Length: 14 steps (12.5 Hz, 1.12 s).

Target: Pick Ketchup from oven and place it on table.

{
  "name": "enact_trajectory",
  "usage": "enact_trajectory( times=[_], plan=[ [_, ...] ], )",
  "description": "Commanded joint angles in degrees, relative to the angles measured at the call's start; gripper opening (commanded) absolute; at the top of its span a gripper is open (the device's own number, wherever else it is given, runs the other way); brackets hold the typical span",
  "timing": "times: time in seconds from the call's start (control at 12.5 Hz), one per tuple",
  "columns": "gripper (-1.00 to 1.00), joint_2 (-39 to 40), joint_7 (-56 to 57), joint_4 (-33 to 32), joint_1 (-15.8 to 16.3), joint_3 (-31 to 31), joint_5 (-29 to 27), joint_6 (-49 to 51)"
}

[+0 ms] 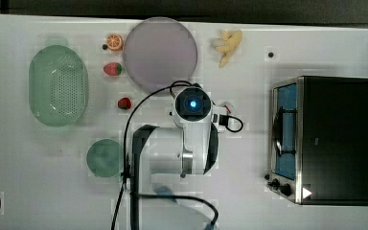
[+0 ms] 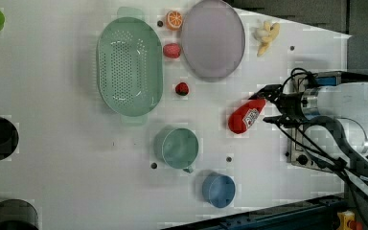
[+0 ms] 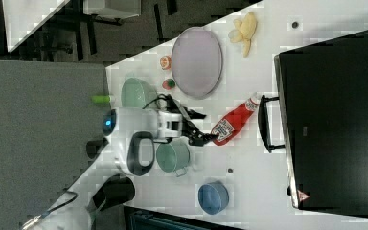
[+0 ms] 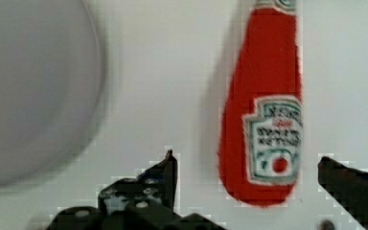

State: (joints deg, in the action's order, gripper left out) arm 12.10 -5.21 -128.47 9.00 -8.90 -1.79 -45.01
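Ketchup (image 3: 230, 124) lying flat on table (image 3: 263, 191) beside oven (image 3: 333, 120); gripper (image 4: 247, 179) fingers spread wide, holding nothing.

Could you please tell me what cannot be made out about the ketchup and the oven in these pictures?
- Ketchup: the wrist view's edge cuts off its cap.
- Ketchup: in the top view the arm covers it.
- Oven: the right view shows its black top and handle, so the inside stays hidden.
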Motion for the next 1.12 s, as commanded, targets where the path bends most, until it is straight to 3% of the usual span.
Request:
enact_trajectory(
  times=[0.08, 0.16, 0.32, 0.48, 0.8, 1.12],
  plan=[
    [1.0, -7.4, -1.8, 7.2, 0.3, -1.5, 0.9, 11.7],
    [1.0, -8.7, -1.8, 9.8, 0.3, -1.5, 0.9, 15.9],
    [1.0, -11.0, -1.8, 21.2, 0.3, -1.5, 1.1, 27.0],
    [1.0, -11.0, -1.8, 26.1, 0.3, -1.5, 1.1, 32.1],
    [1.0, -11.0, -1.8, 33.8, 0.2, -1.7, 1.2, 42.1],
    [1.0, -10.9, -1.8, 35.6, 0.2, -2.1, 1.2, 43.8]
  ],
)
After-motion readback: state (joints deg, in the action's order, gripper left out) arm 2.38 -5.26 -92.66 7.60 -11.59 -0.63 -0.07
